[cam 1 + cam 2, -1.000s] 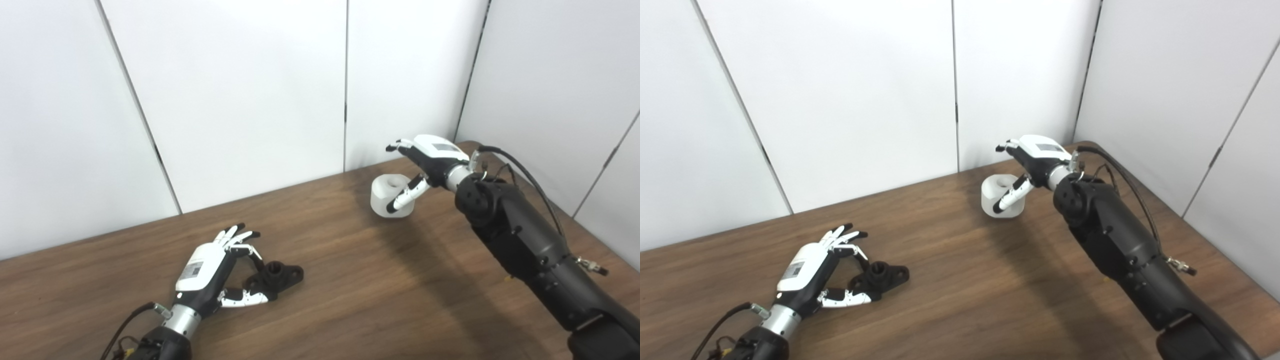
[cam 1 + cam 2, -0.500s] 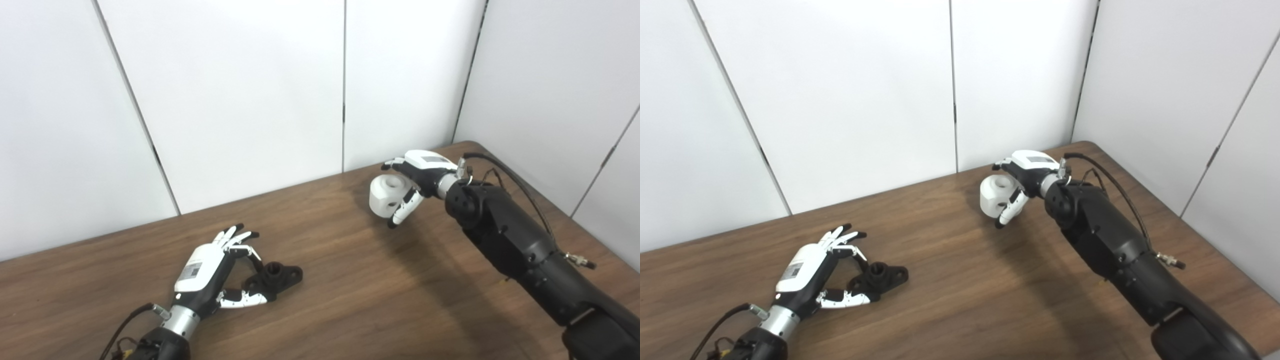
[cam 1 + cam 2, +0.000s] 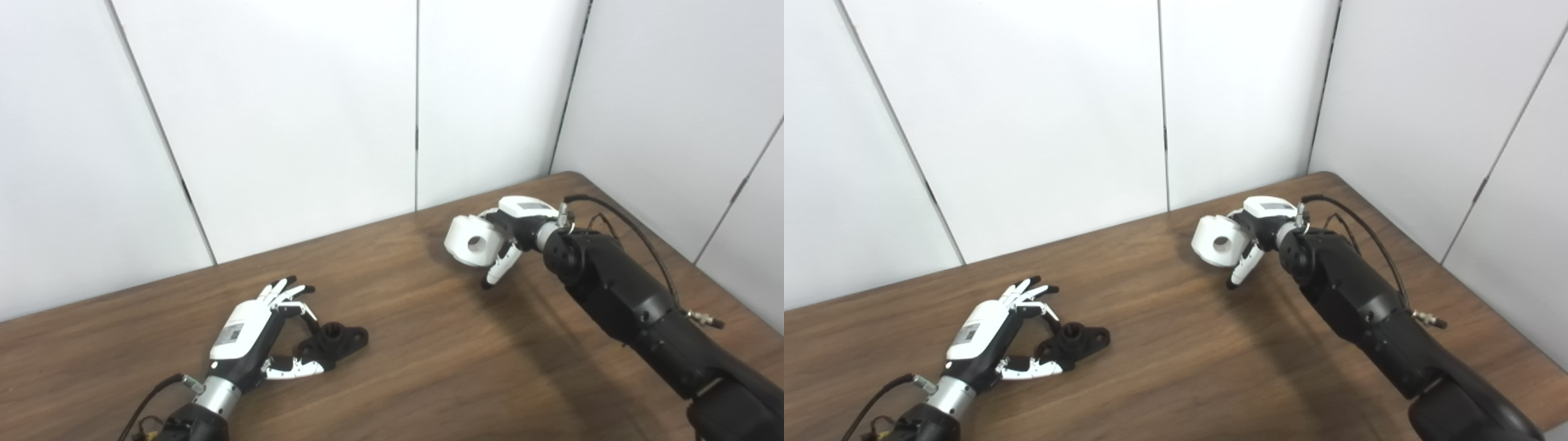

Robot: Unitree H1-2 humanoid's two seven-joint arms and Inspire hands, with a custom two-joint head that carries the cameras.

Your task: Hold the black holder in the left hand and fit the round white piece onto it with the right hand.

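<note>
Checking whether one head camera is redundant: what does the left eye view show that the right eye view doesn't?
Only the left eye view: nothing distinct, just slightly more wall at the left. Only the right eye view: more of the table along its right edge. Both: the right hand tipping the round white piece on the table, hole visible, and the left hand at the black holder lying on the wood.

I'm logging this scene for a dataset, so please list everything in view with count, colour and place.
round white piece: one, white, tilted on the table at right rear, its hole facing the camera
black holder: one, black, on the table at front left
table: one, dark brown wood
wall panels: several, white, behind and to the right
right hand: one, white and black, open, fingers against the round white piece
left hand: one, white and black, fingers spread around the black holder
</note>
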